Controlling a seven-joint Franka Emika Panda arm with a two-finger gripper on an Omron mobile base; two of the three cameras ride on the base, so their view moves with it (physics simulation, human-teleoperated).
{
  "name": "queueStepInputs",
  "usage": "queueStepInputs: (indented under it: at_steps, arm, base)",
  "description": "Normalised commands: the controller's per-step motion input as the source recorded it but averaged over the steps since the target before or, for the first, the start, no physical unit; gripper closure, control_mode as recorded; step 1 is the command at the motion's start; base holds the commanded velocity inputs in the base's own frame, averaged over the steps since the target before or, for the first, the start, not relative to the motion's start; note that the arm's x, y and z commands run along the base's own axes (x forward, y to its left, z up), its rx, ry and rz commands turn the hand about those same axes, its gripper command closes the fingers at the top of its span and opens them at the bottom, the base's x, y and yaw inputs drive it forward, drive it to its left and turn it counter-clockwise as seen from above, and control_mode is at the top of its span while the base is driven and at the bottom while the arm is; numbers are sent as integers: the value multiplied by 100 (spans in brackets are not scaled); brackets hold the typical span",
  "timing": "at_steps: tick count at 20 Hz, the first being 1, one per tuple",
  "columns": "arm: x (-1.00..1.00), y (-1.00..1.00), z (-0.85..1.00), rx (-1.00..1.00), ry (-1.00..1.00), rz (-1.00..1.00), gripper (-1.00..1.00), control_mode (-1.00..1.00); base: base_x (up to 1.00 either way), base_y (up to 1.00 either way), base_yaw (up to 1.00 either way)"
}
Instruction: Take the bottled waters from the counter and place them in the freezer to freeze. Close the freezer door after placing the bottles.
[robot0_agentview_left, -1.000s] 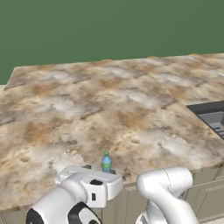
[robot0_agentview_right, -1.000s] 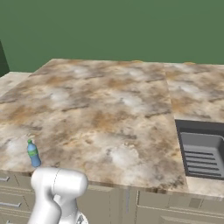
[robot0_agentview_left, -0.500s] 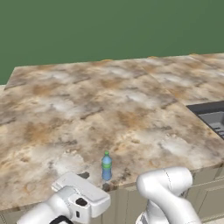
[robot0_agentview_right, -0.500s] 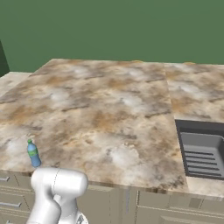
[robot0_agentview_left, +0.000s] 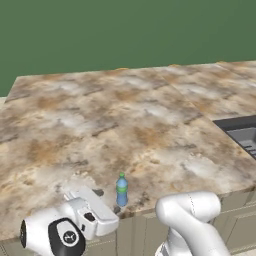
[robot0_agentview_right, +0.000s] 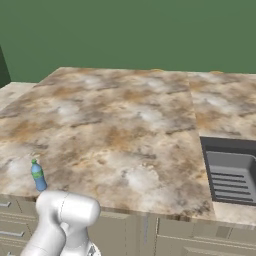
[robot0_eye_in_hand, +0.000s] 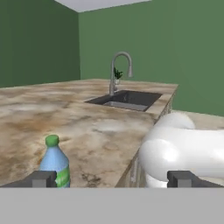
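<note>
Early in the task: blue-tinted bottle (robot0_eye_in_hand: 55, 162) upright on counter (robot0_agentview_left: 125, 125) near its front edge, at seven o'clock in the hand view, ungrasped. Gripper (robot0_eye_in_hand: 111, 178) jaws spread wide, empty. Pickup, freezing, door-closing all left.

1. The brown-and-beige marbled stone counter (robot0_agentview_left: 115, 120) lay broad and bare from its back edge to mid-depth, open for passage.
2. A small blue-tinted plastic bottle with a green cap (robot0_agentview_left: 121, 190) stood upright near the counter's front edge, the lone obstacle there.
3. A dark recessed sink (robot0_agentview_right: 231, 170) with a curved grey faucet (robot0_eye_in_hand: 119, 70) interrupted the counter's right side.
</note>
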Motion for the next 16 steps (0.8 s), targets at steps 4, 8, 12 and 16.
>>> queueStepInputs:
  at_steps: [4,8,12,16]
  arm:
    - [46,0,-30,16,0,-4,-100,-100]
    - [28,6,-25,15,0,0,-100,-100]
    - [20,2,-24,10,4,2,-100,-100]
    - [12,0,-22,3,7,1,-100,-100]
  base:
    - [0,0,0]
    - [0,0,0]
    - [0,0,0]
    - [0,0,0]
